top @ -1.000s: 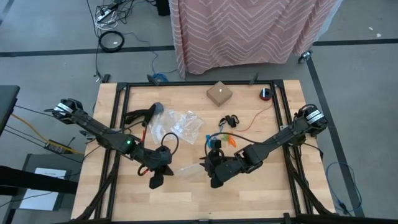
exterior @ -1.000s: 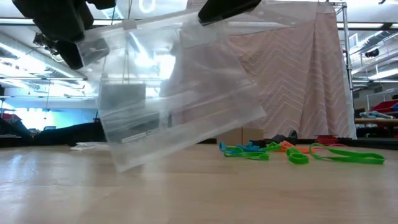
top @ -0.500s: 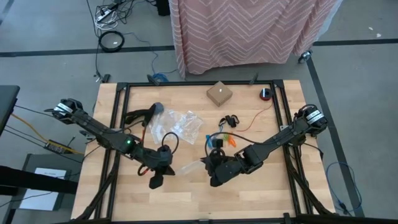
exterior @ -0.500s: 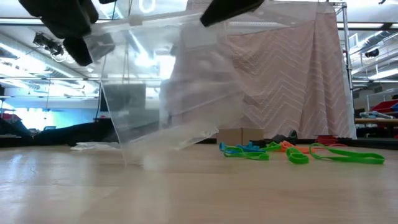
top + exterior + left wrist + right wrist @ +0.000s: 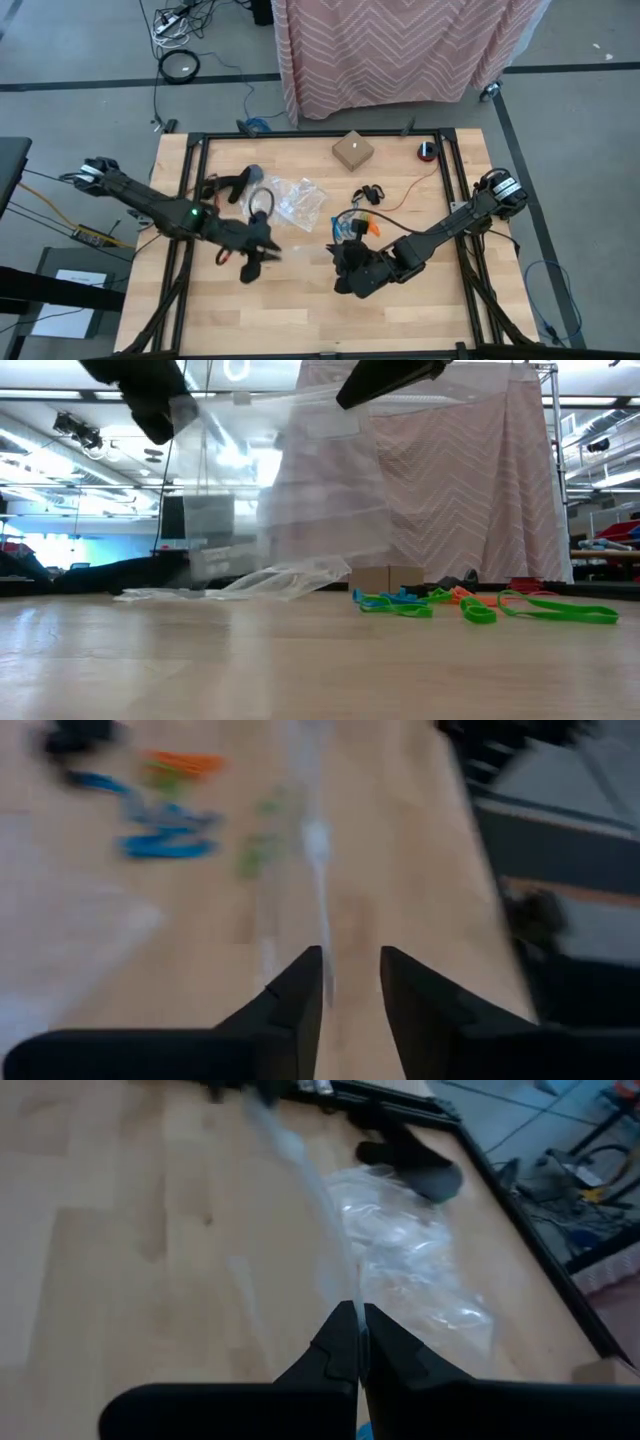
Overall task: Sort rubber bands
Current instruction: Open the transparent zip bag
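A clear zip bag (image 5: 300, 480) hangs in the air over the middle of the table between my two grippers. My right gripper (image 5: 358, 1320) is shut on it. At the bag's other top corner my left gripper (image 5: 350, 990) stands open, and the bag's edge (image 5: 318, 860) runs away from the gap between its fingers; whether it touches, I cannot tell. The rubber bands (image 5: 355, 222) lie loose on the wood beyond the right gripper: blue (image 5: 390, 603), orange (image 5: 460, 595) and green (image 5: 545, 610). My right gripper pinches the zip bag's top edge (image 5: 352, 1285) between its two fingers, at one end of that edge. The fingers slant downward from the table's right side. The bag hangs below them, and its edge stretches off toward my left gripper.
A crumpled heap of clear bags (image 5: 292, 200) lies left of the bands. A dark object (image 5: 232, 185) is beside it. A small cardboard box (image 5: 352, 150) and a red-and-black item (image 5: 428, 150) sit near the far edge. Bare wood spreads along the near edge.
My left gripper has risen and gone toward the table's far edge. The bag's left side rose with it, and the lower corner that hung close to the wood has swung up. My right gripper has stayed in place and turned a little.
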